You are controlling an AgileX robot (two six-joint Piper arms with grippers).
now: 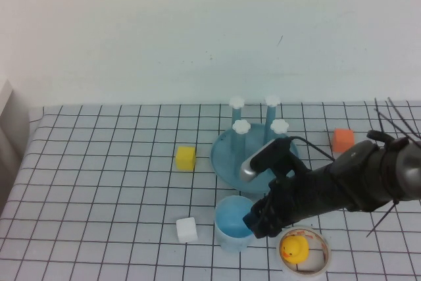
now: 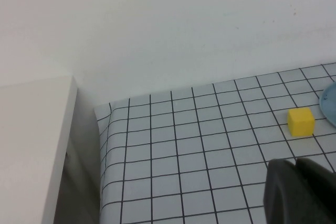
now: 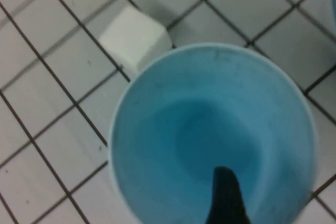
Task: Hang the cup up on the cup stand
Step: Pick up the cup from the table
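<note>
Near the front edge of the table (image 1: 99, 182) we see the cup (image 1: 231, 220) standing upright, mouth up, just in front of the cup stand (image 1: 253, 153). Our right gripper (image 1: 258, 223) hangs at the cup's rim with its fingers spread, one fingertip (image 3: 226, 195) dipping inside the mouth; nothing is pinched. A white cube (image 1: 187, 229) sits just beside the cup, and a yellow cube (image 1: 185, 158) lies nearer the stand. Our left gripper (image 2: 302, 192) is pressed shut, above the table's left side.
</note>
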